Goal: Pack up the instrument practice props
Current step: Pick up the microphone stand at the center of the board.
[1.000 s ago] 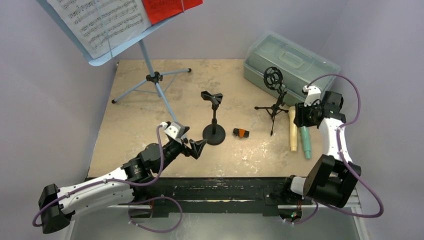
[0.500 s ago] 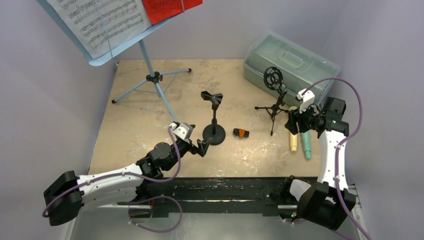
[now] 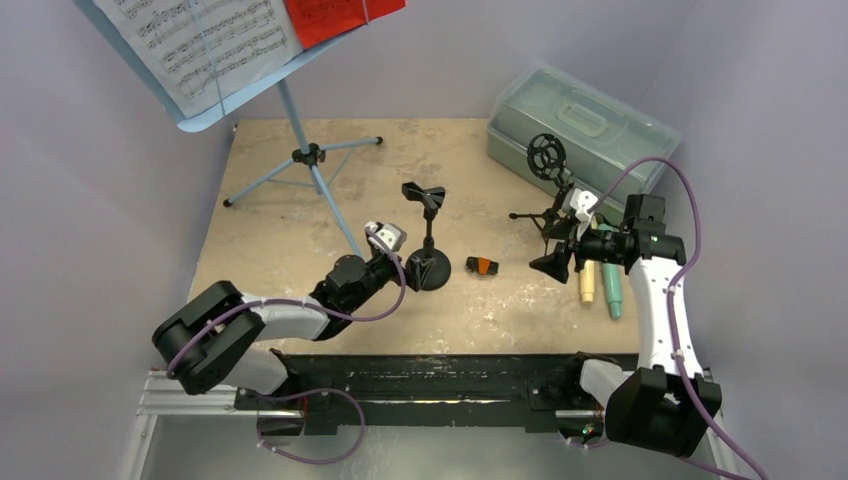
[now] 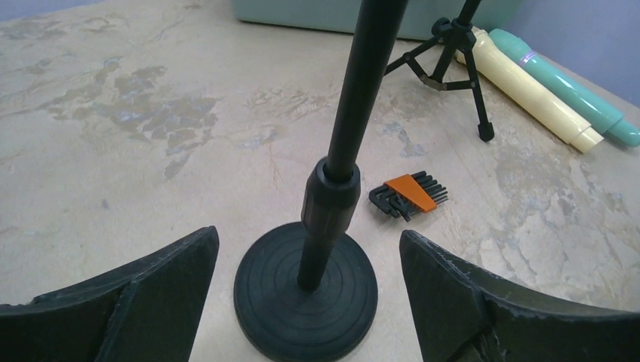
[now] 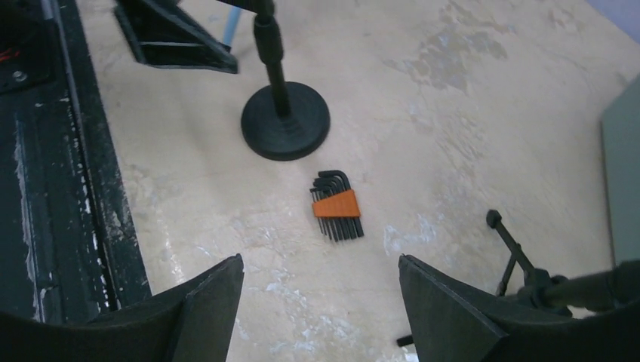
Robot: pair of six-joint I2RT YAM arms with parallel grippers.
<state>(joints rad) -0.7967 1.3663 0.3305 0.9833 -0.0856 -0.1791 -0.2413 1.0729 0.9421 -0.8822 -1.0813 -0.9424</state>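
Note:
A black round-base mic holder (image 3: 428, 265) stands mid-table. My left gripper (image 3: 408, 270) is open, and in the left wrist view (image 4: 308, 234) its jaws stand on either side of the holder's pole and base (image 4: 306, 294) without touching. A black tripod mic holder (image 3: 548, 190) with a ring mount stands to the right. My right gripper (image 3: 556, 250) is open and empty just in front of it, above bare table (image 5: 320, 257). Cream (image 3: 587, 275) and teal (image 3: 612, 295) toy microphones lie right of it. The pale-blue music rack (image 3: 300, 130) holds white (image 3: 200, 40) and red (image 3: 340, 15) pages at the back left.
A translucent grey-green case (image 3: 580, 120) sits shut at the back right. A small orange-and-black hex key set (image 3: 483, 265) lies between the two mic holders. The rack's tripod legs (image 3: 300, 175) spread over the back left of the table.
My left gripper has reached forward and right until its open jaws flank the round-base holder. My right gripper has swung left from over the microphones to in front of the tripod holder.

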